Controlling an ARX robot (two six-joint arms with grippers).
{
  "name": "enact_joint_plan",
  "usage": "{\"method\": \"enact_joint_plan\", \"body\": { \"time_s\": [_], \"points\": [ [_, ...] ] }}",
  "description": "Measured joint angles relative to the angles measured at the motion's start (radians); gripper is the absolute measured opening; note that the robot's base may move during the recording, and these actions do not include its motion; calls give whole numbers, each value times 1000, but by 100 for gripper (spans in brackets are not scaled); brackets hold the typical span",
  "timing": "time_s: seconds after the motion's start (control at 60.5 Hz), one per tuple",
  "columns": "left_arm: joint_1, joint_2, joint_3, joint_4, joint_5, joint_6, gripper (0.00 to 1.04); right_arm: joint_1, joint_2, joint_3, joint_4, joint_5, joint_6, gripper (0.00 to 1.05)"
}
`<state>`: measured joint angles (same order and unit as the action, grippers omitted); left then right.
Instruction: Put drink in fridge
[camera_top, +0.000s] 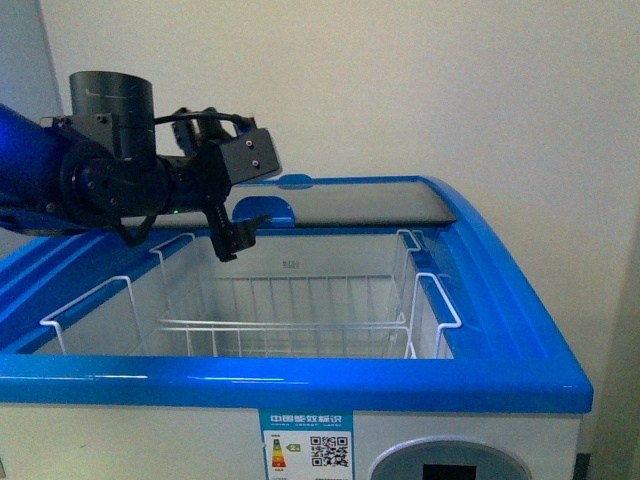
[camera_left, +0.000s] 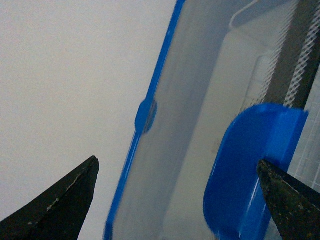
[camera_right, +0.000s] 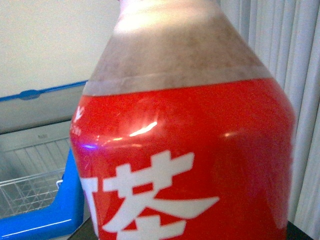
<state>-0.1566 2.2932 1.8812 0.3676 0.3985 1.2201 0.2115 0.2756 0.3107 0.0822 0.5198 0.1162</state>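
The fridge (camera_top: 510, 300) is a white chest freezer with a blue rim. Its glass lid (camera_top: 370, 203) is slid to the back, so the top is open. A white wire basket (camera_top: 290, 320) hangs inside. My left gripper (camera_top: 240, 238) is open and empty, just above the back left of the opening, beside the lid's blue handle (camera_top: 268, 208). In the left wrist view that handle (camera_left: 250, 170) lies between the spread fingertips (camera_left: 65, 200). My right gripper is shut on the drink (camera_right: 185, 145), a bottle with a red label and white characters that fills the right wrist view. The right arm is out of the front view.
The fridge's blue corner (camera_right: 55, 210) and wire basket (camera_right: 30, 187) show beyond the bottle in the right wrist view. A pale wall stands behind the fridge. White pleated curtains (camera_right: 290, 65) hang to one side of the bottle.
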Motion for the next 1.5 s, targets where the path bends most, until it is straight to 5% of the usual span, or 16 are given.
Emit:
{"method": "enact_joint_plan", "body": {
  "time_s": [0.215,0.446,0.546,0.661,0.794,1.009,1.224,1.505],
  "points": [
    [32,-346,-463,138,-225,-430,97,0,0,0,0,0,0,37],
    [98,-1091,-1181,-51,-189,-1021,97,0,0,0,0,0,0,37],
    [100,-1351,-1455,56,-355,-1131,83,-7,11,12,-40,-27,2,37],
    [150,-1619,-1657,56,-406,-1186,65,-81,83,159,-382,-256,-31,37],
    [152,-1737,-1741,43,-399,-1207,37,-179,319,293,-357,-558,-200,37],
    [152,-1818,-1785,13,-399,-1213,2,-85,754,615,-237,-619,-592,37],
    [152,-1912,-1823,-46,-399,-1215,3,119,1318,1064,-282,-551,-1096,37],
    [152,-2001,-1867,-79,-399,-1215,3,233,1717,1377,-317,-484,-1216,37]
  ]
}}
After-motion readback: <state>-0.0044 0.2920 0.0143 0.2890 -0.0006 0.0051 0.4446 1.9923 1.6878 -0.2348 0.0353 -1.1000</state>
